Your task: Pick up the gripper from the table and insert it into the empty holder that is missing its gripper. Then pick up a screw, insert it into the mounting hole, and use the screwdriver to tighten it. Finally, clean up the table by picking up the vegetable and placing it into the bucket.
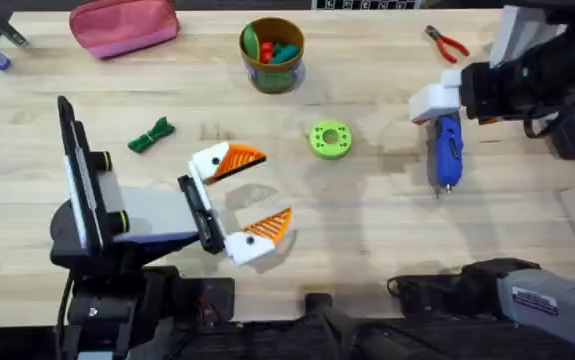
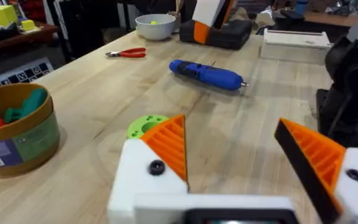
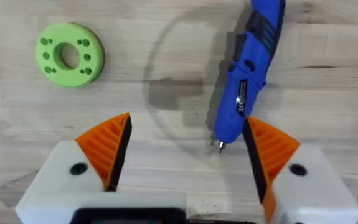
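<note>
The blue-handled screwdriver [image 1: 447, 150] lies on the table at the right, its tip toward the near edge. My right gripper [image 1: 437, 108] hovers over its far end, open; in the right wrist view the screwdriver [image 3: 250, 68] lies just beyond the orange fingertips [image 3: 107, 146]. My left gripper [image 1: 265, 192] is open at centre-left, and both fingers [image 2: 169, 146] carry orange wedges. The dark green vegetable [image 1: 152, 135] lies left of it. The bucket [image 1: 272, 50] stands at the back centre with toys inside. A loose gripper piece, an empty holder and a screw are out of view.
A bright green ring disc [image 1: 329, 140] lies mid-table between the arms. Red pliers [image 1: 447, 42] rest at the back right, a pink pouch [image 1: 122, 25] at the back left. In the left wrist view a white bowl [image 2: 155, 26] stands at the table's end.
</note>
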You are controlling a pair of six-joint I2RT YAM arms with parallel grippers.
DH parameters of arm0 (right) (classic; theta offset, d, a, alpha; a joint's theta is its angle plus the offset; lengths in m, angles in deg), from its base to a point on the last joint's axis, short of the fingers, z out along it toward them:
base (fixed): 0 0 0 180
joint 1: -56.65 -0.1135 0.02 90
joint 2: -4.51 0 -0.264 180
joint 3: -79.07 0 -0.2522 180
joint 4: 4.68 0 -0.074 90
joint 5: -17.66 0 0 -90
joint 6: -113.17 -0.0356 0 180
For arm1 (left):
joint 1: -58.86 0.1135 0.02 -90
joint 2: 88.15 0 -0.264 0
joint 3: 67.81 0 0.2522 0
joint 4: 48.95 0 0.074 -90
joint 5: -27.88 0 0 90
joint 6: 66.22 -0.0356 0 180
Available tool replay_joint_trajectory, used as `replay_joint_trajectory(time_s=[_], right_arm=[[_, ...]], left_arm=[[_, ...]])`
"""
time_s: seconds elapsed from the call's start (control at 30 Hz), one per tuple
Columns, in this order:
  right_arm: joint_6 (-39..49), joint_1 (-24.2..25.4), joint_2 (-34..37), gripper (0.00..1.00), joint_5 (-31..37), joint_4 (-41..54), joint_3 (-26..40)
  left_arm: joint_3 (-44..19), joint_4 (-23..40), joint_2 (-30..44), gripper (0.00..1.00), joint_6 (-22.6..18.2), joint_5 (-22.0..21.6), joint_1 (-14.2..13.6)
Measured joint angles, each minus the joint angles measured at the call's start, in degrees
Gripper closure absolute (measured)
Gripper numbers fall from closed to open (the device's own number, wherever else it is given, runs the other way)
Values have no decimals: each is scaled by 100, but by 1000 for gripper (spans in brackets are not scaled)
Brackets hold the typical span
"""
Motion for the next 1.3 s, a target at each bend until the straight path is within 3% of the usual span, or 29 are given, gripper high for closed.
replay_joint_trajectory(time_s=[0.1, 0.17, 0.3, 0.33, 1.3], right_arm=[[0, 0, 0, 7, 0, 0, 0], [0, 0, 0, 8, 0, 0, 0], [0, 0, 0, 8, 0, 0, 0], [0, 0, 0, 8, 0, 0, 0], [-91, 31, 0, 7, -1, -1, 0]], left_arm=[[0, -2, 0, 363, 78, 0, 0], [0, 1, 0, 470, 128, 2, 0], [0, 0, 0, 958, 146, 4, 0], [0, 2, 0, 983, 154, 9, 0], [0, 4, 0, 985, 493, 48, 0]])
